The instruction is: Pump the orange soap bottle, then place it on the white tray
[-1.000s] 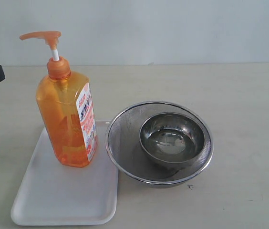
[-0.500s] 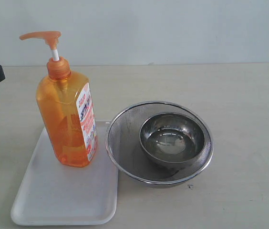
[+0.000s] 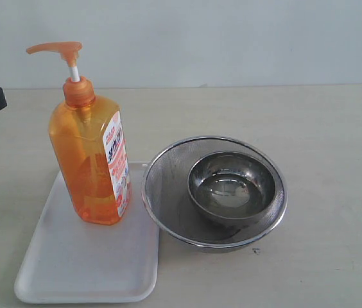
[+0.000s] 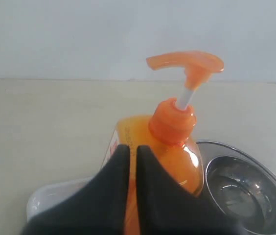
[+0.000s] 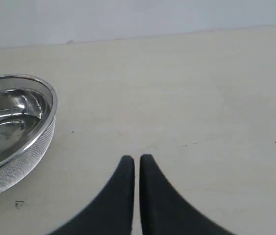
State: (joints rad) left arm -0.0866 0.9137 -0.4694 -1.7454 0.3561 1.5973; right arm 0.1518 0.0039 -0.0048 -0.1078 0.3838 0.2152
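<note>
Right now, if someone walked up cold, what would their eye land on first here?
The orange soap bottle stands upright on the white tray, left of centre in the exterior view. Right beside the tray, a steel mesh strainer holds a smaller shiny steel bowl. Both grippers are shut and empty, the left gripper near the bottle, the right gripper over the table.

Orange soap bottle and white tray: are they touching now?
Touching. The exterior view shows the orange soap bottle standing upright with its base flat on the white tray.
</note>
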